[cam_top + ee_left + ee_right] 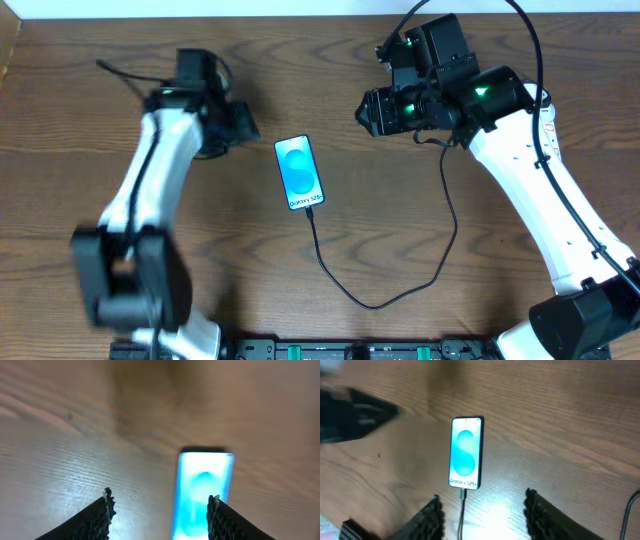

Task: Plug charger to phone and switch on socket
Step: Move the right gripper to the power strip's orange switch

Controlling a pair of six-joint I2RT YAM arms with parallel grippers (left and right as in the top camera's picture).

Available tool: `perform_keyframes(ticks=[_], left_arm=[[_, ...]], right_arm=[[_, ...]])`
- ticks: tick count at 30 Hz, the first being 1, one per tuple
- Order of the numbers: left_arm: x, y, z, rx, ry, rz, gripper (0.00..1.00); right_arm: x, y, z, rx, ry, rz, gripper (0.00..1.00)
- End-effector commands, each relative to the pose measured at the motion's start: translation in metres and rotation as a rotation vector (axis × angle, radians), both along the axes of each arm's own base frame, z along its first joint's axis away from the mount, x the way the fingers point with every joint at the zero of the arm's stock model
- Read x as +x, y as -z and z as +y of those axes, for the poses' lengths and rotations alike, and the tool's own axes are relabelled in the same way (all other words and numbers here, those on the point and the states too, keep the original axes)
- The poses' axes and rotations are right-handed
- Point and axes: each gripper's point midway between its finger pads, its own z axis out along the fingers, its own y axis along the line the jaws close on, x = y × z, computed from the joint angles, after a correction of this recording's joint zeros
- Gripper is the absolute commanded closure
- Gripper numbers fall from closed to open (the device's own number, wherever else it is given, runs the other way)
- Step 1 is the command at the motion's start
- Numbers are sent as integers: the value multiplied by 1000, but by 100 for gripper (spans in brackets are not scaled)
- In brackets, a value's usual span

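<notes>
Locate the phone (301, 172) flat on the worktop (250, 270), screen up and lit, between the two arms. Trace the charger (375, 306) from the phone's bottom edge, looping across the wood toward the right arm. Observe the left hand (160, 497) open and empty, close by the phone. Observe the right hand (482, 497) open and empty, facing the phone's cable end.

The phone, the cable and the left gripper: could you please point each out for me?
phone (301, 172), overhead view, middle of the blue screen.
cable (374, 305), overhead view, bottom of its loop.
left gripper (161, 496), left wrist view, midway between its fingertips.
</notes>
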Motion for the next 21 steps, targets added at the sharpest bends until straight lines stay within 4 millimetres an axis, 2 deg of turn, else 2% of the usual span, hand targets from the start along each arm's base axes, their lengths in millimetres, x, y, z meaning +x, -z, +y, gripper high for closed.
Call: perform_keyframes(ticks=[1, 5, 8, 10, 12, 15, 21], left_arm=[[-10, -59, 2, 10, 2, -143, 38], [-24, -110, 2, 7, 1, -281, 38], [-38, -143, 2, 5, 0, -373, 28], [-44, -157, 3, 4, -1, -413, 21], [-50, -168, 3, 3, -1, -445, 12], [-55, -178, 3, 2, -1, -474, 5], [-57, -179, 3, 2, -1, -478, 4]], right_arm=[[5, -8, -9, -19, 16, -37, 55], [12, -8, -22, -20, 49, -34, 69], [19, -6, -39, -25, 92, -24, 84], [24, -5, -55, -33, 125, -17, 91], [29, -4, -74, -36, 169, -7, 97], [36, -1, -106, -50, 231, 5, 99], [46, 2, -178, -71, 376, 21, 99]])
